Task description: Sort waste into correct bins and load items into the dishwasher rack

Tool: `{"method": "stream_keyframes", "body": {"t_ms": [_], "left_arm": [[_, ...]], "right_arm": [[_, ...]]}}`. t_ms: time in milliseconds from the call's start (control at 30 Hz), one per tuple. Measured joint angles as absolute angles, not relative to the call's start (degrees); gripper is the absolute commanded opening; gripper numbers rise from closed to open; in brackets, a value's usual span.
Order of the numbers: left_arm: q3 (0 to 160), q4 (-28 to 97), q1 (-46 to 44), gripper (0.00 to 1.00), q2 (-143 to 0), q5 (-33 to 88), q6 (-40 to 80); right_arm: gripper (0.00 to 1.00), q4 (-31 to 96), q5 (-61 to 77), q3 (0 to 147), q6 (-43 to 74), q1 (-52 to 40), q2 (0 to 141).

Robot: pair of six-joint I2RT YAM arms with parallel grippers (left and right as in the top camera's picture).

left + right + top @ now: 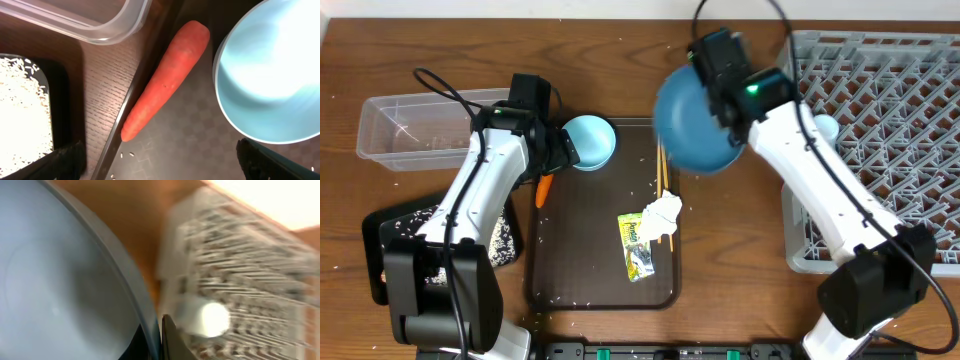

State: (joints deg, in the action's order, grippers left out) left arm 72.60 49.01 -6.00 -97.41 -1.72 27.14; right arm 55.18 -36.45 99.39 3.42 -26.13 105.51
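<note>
An orange carrot lies slantwise on the left rim of the brown serving tray, beside the small pale-blue bowl. My left gripper hovers open just over the carrot's thin end, its fingers set wide apart and holding nothing. My right gripper is shut on the rim of the large blue plate and holds it in the air between the serving tray and the grey dishwasher rack. A crumpled napkin, a yellow-green wrapper and chopsticks lie on the serving tray.
The clear tub stands at the back left. The black tray, holding white rice, sits in front of it. A pale cup stands in the rack's left part. Rice grains are scattered over the serving tray.
</note>
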Motion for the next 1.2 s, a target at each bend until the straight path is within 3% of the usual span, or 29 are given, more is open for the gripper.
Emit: {"method": "stream_keyframes", "body": {"t_ms": [567,1200], "left_arm": [[72.6,49.01,-6.0,0.98,-97.41,-1.72,27.14],[72.55,49.01,-6.0,0.98,-97.41,-1.72,27.14]], "right_arm": [[0.01,29.45,-55.48,99.35,-7.7,-9.1,99.09],[0.01,7.9,-49.12,99.26,-35.31,16.58,99.02]]}}
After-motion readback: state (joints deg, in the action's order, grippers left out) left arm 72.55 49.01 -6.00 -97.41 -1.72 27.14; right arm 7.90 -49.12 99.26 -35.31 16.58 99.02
